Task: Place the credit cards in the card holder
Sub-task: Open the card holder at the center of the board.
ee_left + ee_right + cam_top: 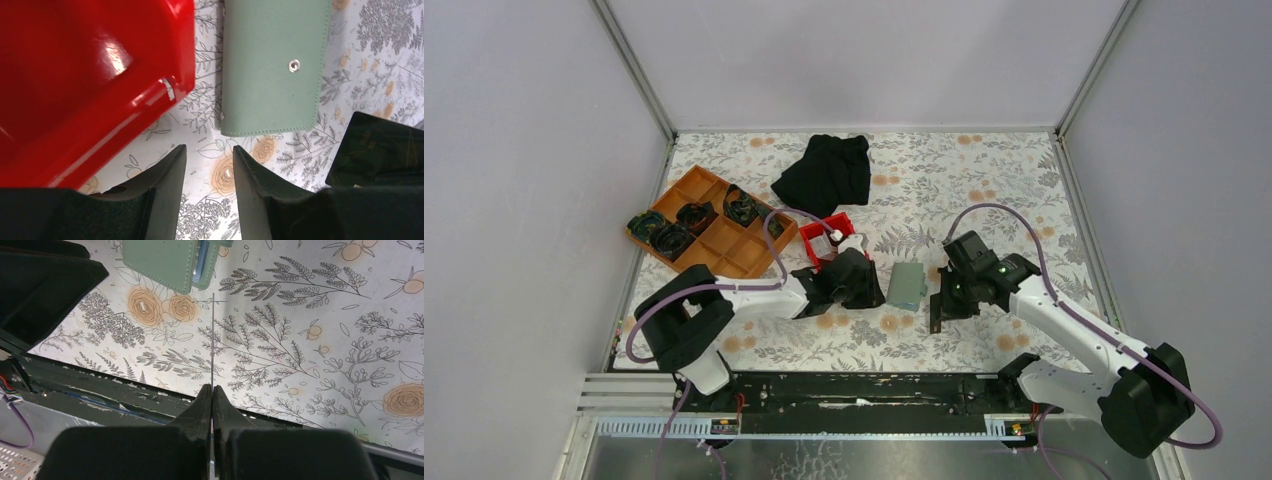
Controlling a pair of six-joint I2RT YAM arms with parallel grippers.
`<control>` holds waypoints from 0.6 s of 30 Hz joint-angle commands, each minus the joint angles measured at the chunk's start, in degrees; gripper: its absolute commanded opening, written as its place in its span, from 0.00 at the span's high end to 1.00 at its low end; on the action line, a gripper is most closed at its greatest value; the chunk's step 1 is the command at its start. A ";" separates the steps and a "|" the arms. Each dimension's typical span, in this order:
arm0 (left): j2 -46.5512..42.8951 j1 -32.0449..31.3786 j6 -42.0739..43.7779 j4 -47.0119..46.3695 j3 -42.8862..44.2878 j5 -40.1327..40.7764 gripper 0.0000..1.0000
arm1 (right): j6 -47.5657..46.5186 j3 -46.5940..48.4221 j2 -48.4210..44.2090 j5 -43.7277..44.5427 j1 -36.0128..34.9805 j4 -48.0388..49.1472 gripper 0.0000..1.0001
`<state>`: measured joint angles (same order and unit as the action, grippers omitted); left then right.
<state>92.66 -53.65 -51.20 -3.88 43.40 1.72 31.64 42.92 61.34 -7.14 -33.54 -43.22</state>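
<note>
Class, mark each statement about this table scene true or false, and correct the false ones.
1. The right gripper pinches a card edge-on. True.
2. The left gripper grips the holder. False: it is open and empty, and the holder lies on the table.
3. In the top view, the red bin sits left of the holder. True.
4. The black cloth lies in the orange tray. False: it lies on the table beside the tray.

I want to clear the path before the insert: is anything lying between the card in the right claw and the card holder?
Nothing visible: only bare patterned cloth separates the card in the right claw from the card holder. The holder itself lies folded shut, though, so its slots are covered.
</note>
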 commanded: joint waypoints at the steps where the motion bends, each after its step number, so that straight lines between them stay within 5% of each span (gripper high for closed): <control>1: 1.26 -0.32 0.92 0.74 0.83 4.49 0.53 | 0.44 -0.48 2.10 -1.09 -0.89 3.41 1.00; 18: 7.20 -0.32 3.55 2.43 5.32 4.96 0.53 | -0.79 -0.11 12.85 -2.48 -1.52 12.37 1.00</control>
<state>98.21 -53.65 -49.34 -3.31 47.70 5.04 31.73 41.34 72.05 -9.02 -34.30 -33.32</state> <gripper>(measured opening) 0.469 0.018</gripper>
